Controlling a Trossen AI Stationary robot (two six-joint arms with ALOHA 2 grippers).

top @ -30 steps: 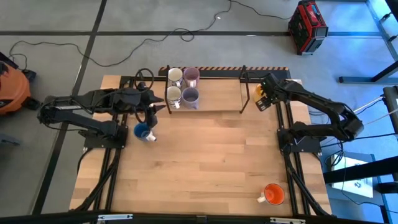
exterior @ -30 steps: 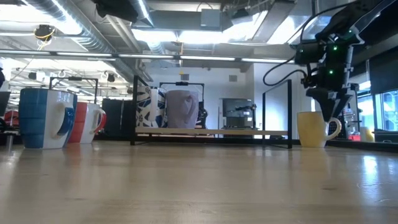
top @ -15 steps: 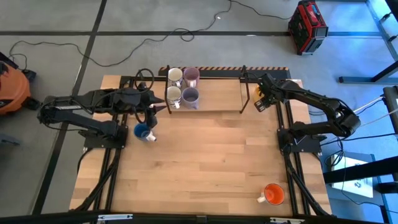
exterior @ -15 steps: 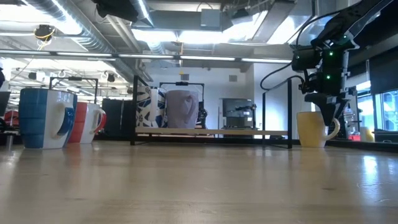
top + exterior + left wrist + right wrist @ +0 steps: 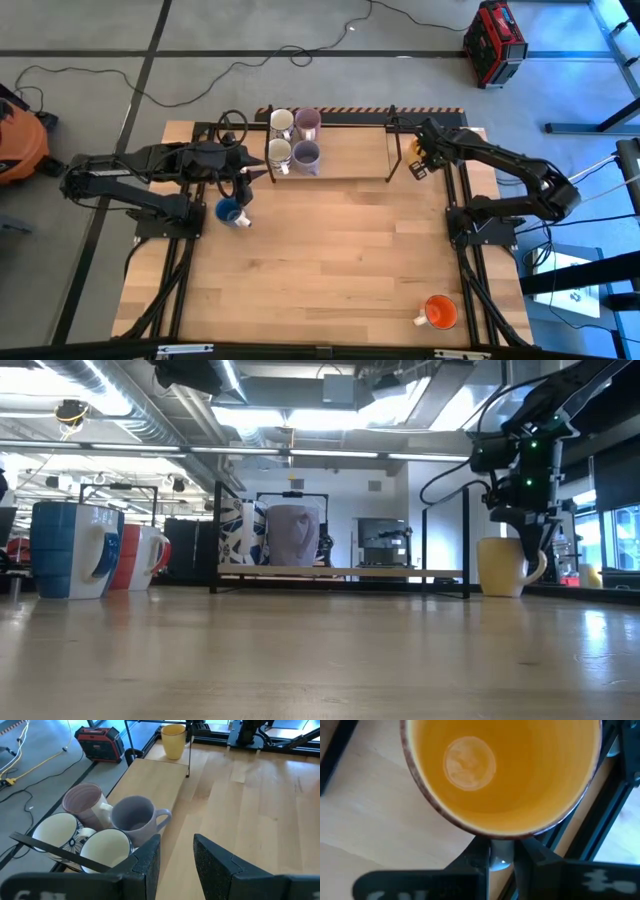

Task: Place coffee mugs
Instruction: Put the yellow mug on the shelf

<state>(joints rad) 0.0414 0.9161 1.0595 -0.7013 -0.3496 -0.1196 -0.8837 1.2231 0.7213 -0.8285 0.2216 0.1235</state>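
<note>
Right wrist view: right end effector (image 5: 501, 851) has closed onto yellow mug (image 5: 502, 772) handle vs. 1 s ago.

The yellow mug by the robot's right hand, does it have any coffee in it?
No, the right wrist view looks straight down into the yellow mug and shows only its bare, dry bottom.

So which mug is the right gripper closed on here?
The yellow mug at the table's far right edge; the right gripper pinches its handle. All other mugs stand untouched.
</note>
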